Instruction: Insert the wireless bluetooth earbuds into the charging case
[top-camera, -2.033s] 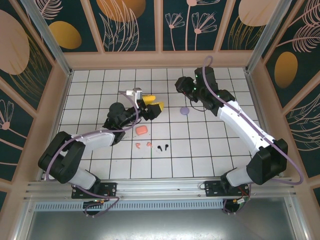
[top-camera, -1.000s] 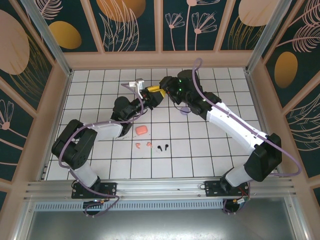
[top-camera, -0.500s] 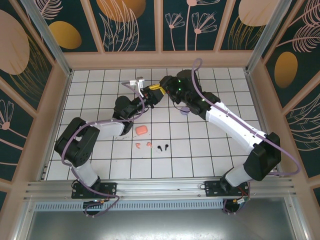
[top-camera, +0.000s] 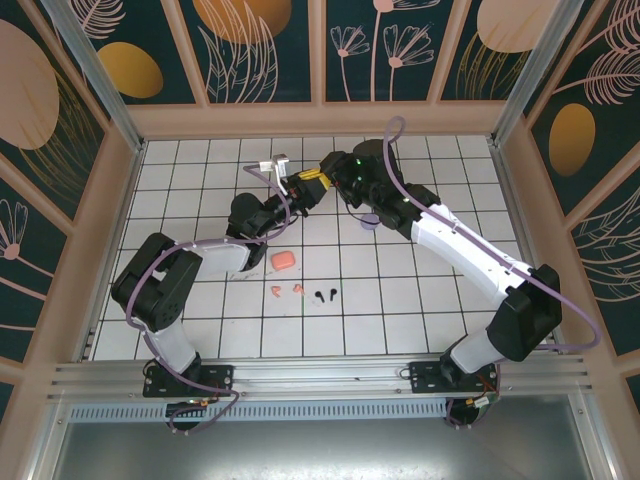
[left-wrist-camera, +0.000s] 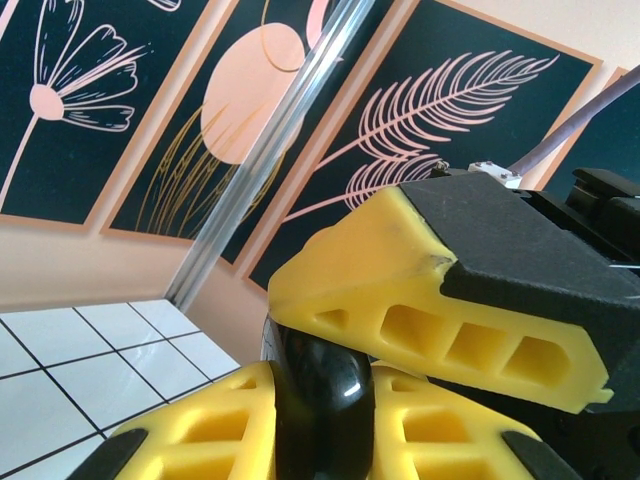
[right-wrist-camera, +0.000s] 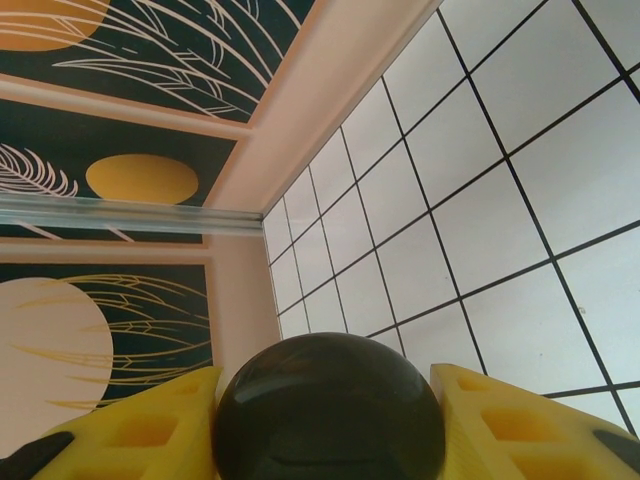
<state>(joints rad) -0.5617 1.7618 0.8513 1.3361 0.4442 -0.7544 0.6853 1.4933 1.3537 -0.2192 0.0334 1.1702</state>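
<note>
Top external view: the left gripper (top-camera: 298, 190) and right gripper (top-camera: 318, 183) met tip to tip above the tiled floor (top-camera: 200, 180), just left of centre in the upper half of the frame; what lay between them was too small to make out here. Below them, apart from both arms, lay a salmon-orange case (top-camera: 283, 259), two salmon-orange earbuds (top-camera: 273, 291) and two black earbuds (top-camera: 320, 296). A lavender case (top-camera: 369, 222) sat just right of centre, beside the right arm. Left wrist view: at the bottom of the frame the left arm's own yellow fingers (left-wrist-camera: 200, 425) were pressed tight against a glossy, rounded black charging case (left-wrist-camera: 320, 395), with a finger of the right gripper crossing just above it. Right wrist view: the same black case filled the lower centre, clamped between the right arm's yellow fingers (right-wrist-camera: 500, 420), which stood partly apart around its width. The step in hand was probably a handover of this case from the right gripper to the left. The next move would call for the right gripper to let go and pull back, leaving the case in the left gripper.
</note>
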